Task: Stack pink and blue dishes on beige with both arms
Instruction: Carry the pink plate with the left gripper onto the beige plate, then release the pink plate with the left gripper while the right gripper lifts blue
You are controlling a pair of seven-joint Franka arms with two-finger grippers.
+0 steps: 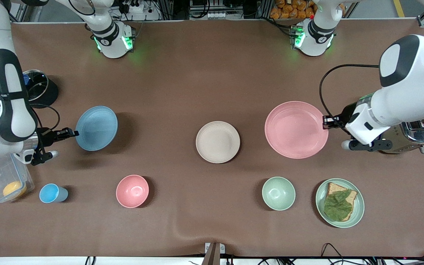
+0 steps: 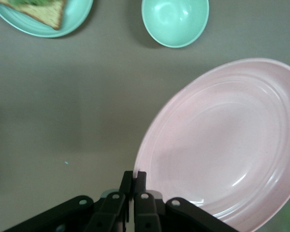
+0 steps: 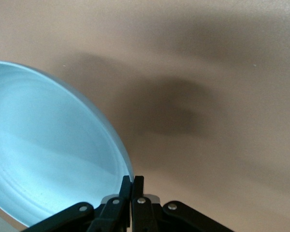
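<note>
Both plates lifted. Left gripper (image 1: 325,122) pinches pink plate (image 1: 296,129) rim, at 3 o'clock of beige plate (image 1: 218,141); right gripper (image 1: 73,133) pinches blue plate (image 1: 96,128), at 9. Next, likely: carry one over beige, lower, release.

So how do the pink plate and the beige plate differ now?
The pink plate is gripped at its rim by the left gripper and appears lifted off the table, while the beige plate lies flat and free at the table's middle. The pink plate also sits toward the left arm's end. Both are round and shallow-rimmed.
</note>
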